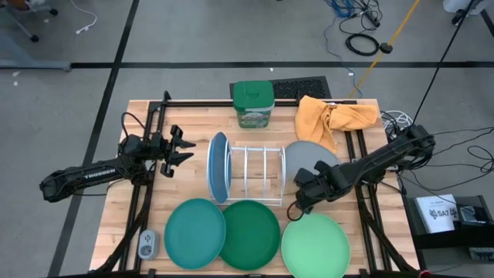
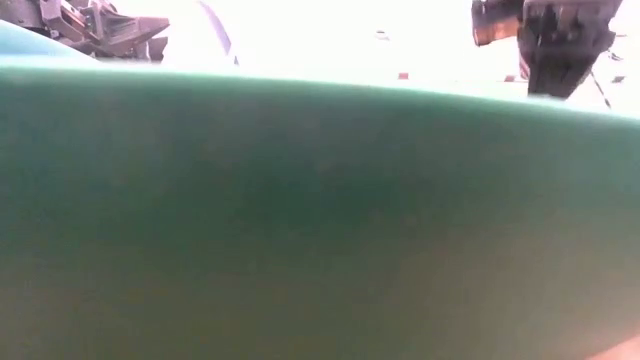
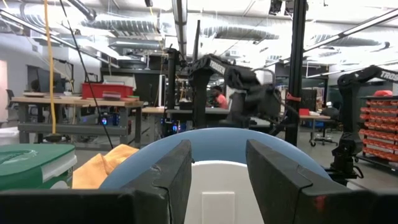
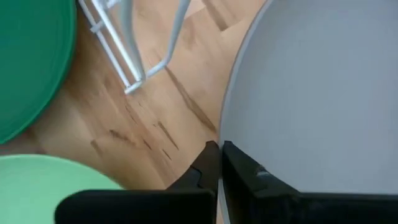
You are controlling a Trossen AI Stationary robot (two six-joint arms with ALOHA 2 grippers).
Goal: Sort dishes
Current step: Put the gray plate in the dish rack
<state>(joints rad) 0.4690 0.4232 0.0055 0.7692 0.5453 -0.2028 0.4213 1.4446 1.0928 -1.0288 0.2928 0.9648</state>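
A: How is the blue plate set?

B: It is stood on edge in the white wire rack, at its left end, its rim running toward and away from the table's far edge. The left gripper is held just left of it, fingers spread.

A: And the grey plate?

B: Held up off the table right of the rack, its near rim pinched by the right gripper. 3 plates are laid flat along the near edge: teal, dark green, light green. The low view is mostly blocked by a green surface.
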